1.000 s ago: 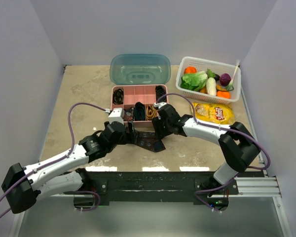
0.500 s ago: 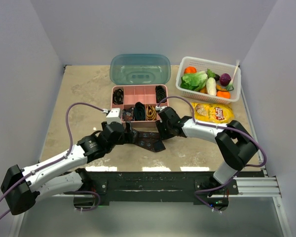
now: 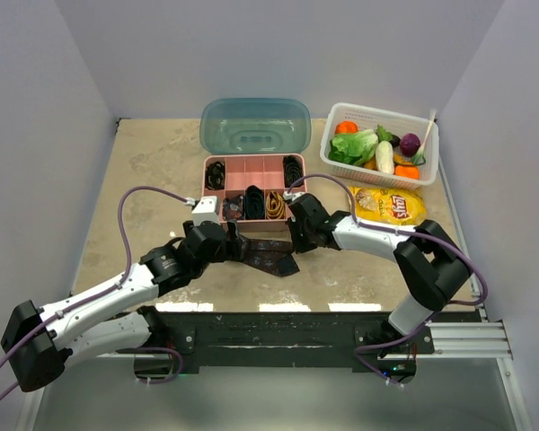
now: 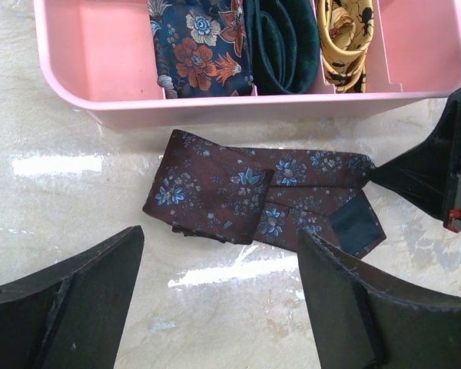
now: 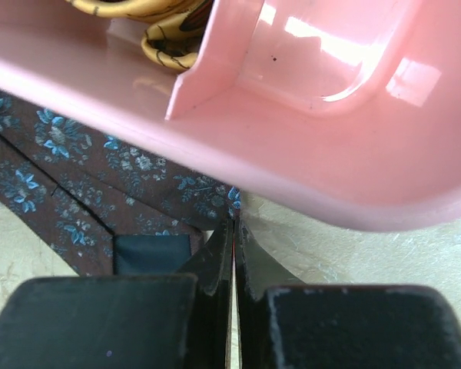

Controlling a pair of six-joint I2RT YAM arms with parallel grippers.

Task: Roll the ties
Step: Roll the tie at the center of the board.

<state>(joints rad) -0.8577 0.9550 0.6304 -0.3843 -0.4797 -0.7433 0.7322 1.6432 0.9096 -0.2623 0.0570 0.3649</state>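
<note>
Mottled beige tabletop (image 3: 144,171), white walls (image 3: 278,45) — left pincer (image 4: 219,242) wide, right pincer (image 5: 234,231) closed at tie (image 4: 215,188)

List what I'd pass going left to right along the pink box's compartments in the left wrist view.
bare left compartment → navy floral tie → dark green rolled tie → yellow rolled tie → bare right compartment

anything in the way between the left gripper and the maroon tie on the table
Nothing visible. The open left gripper hangs on the near side of the maroon floral tie, only bare table between them. The pink organizer tray lies beyond the tie; the shut right gripper sits at its right end.
</note>
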